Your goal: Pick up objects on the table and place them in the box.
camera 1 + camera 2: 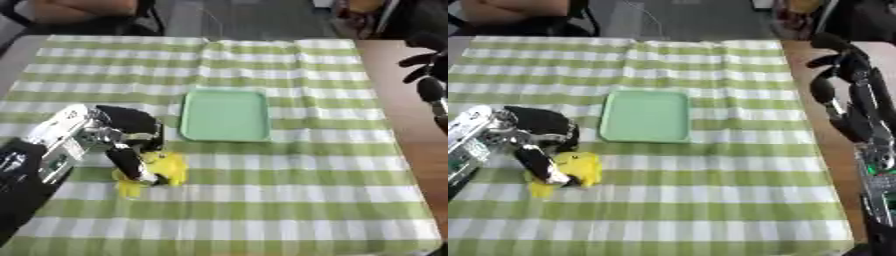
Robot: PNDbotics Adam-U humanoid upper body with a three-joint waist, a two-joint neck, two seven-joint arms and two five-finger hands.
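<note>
Left eye view: a green-and-white checked cloth (289, 170) covers the table, bare wood showing along its 3 o'clock edge. A green tray (225, 115) lies centrally. At 8 o'clock the left hand (131, 145) curls its fingers onto a yellow object (166, 167). The right hand (842, 75) hangs at 2 o'clock, fingers relaxed, off the cloth.

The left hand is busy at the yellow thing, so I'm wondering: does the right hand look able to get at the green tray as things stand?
Probably yes. The right hand hangs off the table's right edge, and only bare checked cloth lies between it and the green tray.
</note>
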